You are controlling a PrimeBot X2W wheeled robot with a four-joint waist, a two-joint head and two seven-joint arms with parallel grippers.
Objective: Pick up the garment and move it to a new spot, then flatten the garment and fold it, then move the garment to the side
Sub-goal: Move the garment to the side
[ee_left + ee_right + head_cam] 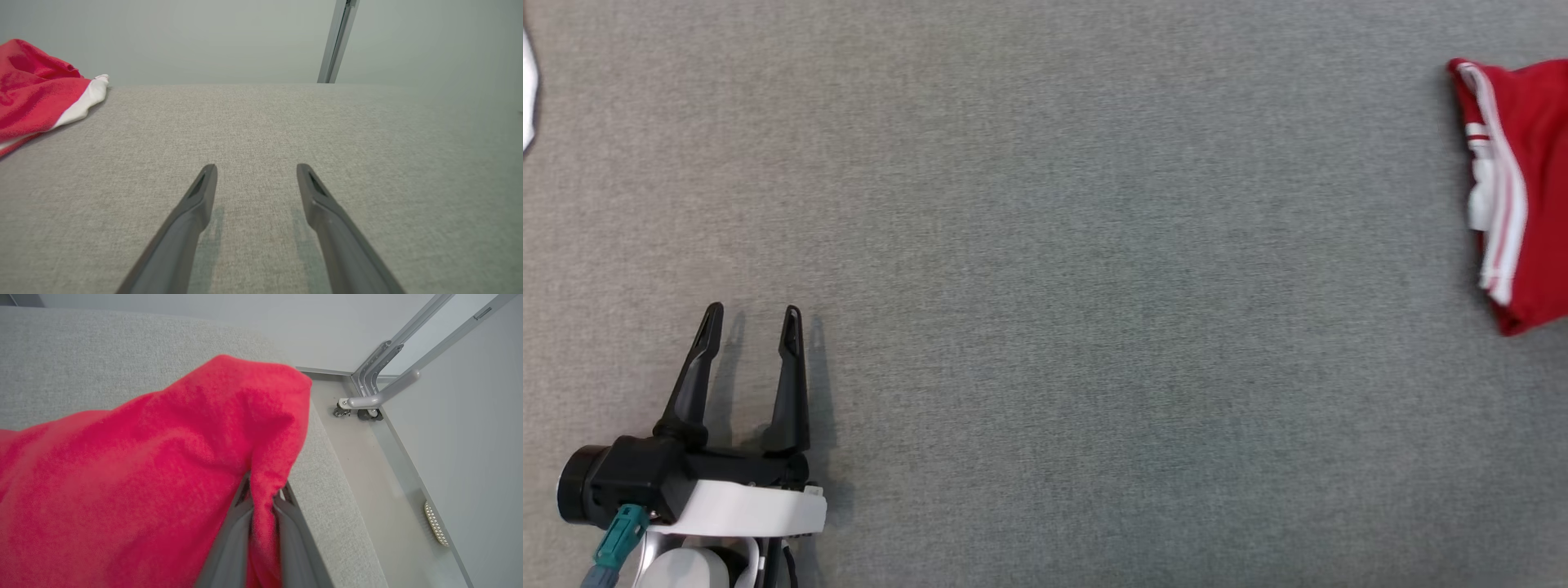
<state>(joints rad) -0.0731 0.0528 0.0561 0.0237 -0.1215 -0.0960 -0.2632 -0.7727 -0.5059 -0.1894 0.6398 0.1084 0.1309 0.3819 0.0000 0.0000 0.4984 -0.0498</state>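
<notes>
My right claw [263,494] is pinched shut on a fold of the red garment [143,465], which lies bunched at the right edge of the head view on the grey surface [1045,286]. My left claw [750,322] stands wide and empty at lower left. By my judgement only the grasp is made. Moving, flattening, folding and setting aside all remain.

You are looking at what seems to be a robot lab or test cell: a grey fabric-covered table [1045,269] boxed in by plain pale panels [482,449]. Bare metal frame struts [392,347] come down to a small caster [340,412] on a smooth floor [367,469].
</notes>
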